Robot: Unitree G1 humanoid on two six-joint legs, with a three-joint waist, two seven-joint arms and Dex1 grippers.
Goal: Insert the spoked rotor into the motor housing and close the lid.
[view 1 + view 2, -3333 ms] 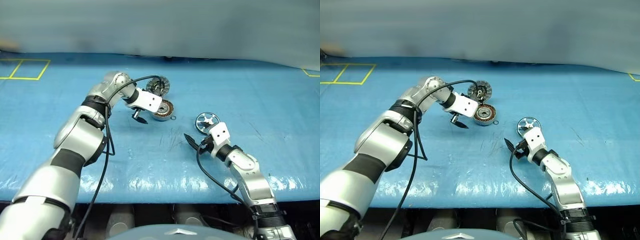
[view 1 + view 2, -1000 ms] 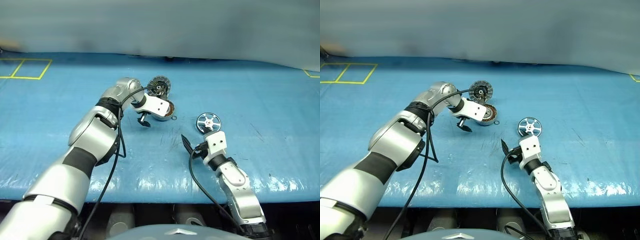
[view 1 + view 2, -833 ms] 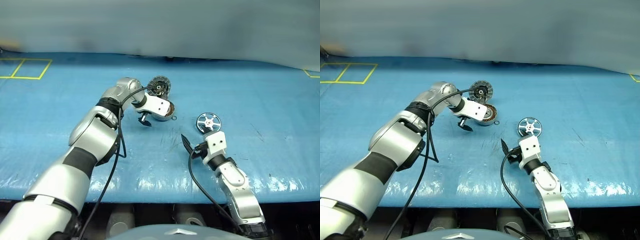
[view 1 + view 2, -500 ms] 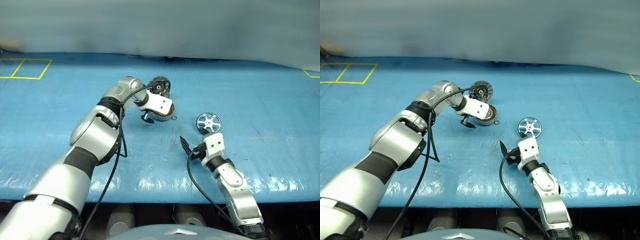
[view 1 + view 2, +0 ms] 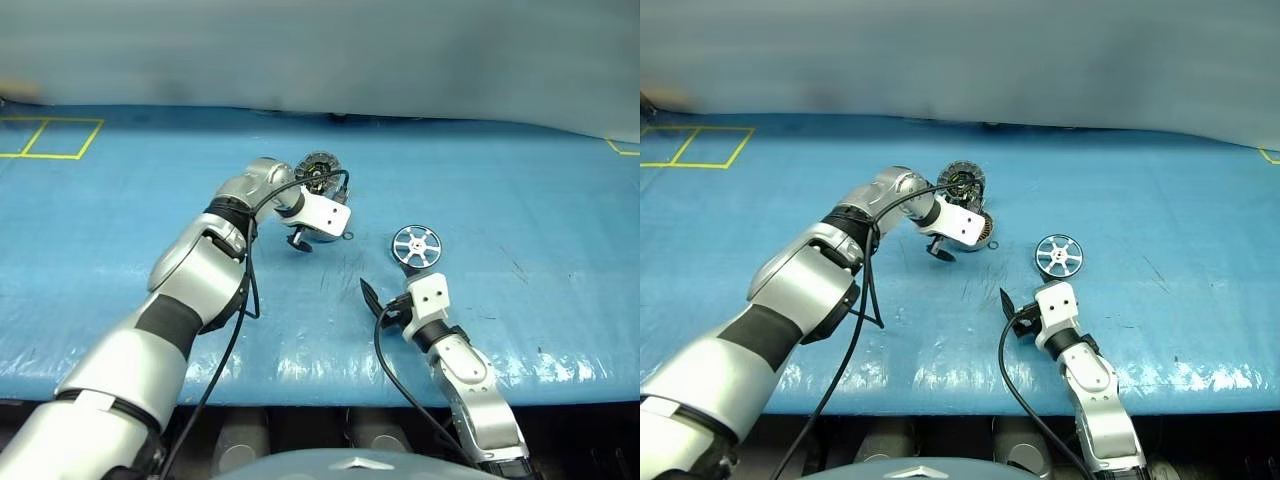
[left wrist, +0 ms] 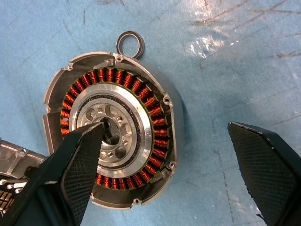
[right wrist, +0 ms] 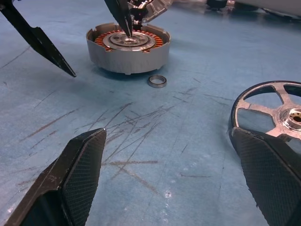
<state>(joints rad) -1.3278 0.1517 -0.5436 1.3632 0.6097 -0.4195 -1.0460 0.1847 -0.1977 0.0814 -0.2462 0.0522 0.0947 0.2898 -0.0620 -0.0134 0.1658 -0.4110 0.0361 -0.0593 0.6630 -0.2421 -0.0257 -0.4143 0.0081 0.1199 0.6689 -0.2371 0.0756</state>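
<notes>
Now, taking the motor housing as the landmark:

Motor housing [image 6: 113, 141]: sits flat on the blue counter [image 5: 520, 180], open side up, copper-orange windings ringed around a silver centre hub.

Left tool [image 6: 164, 165]: hangs pointing down over the housing with its jaws spread wide and nothing between them; one black finger [image 6: 77, 162] crosses the housing's centre hub, the other finger [image 6: 265, 162] is over bare counter well off the housing's rim. Whether the finger over the hub touches it cannot be told.

Small metal ring [image 6: 130, 44]: lies on the counter just beside the housing's rim; in the right wrist view it rests in front of the housing's wall.

Lid [image 5: 318, 170]: grey ribbed disc with a dark hub, just beyond the housing on its far side, partly hidden by the left arm's wrist.

Spoked rotor [image 5: 416, 245]: lies flat on the counter, apart from the housing toward the robot's right and a little nearer the robot.

Right tool [image 7: 169, 165]: low over the counter, nearer the robot than the housing, jaws wide and empty; the rotor lies just beside one of its fingers [image 7: 270, 172].
</notes>
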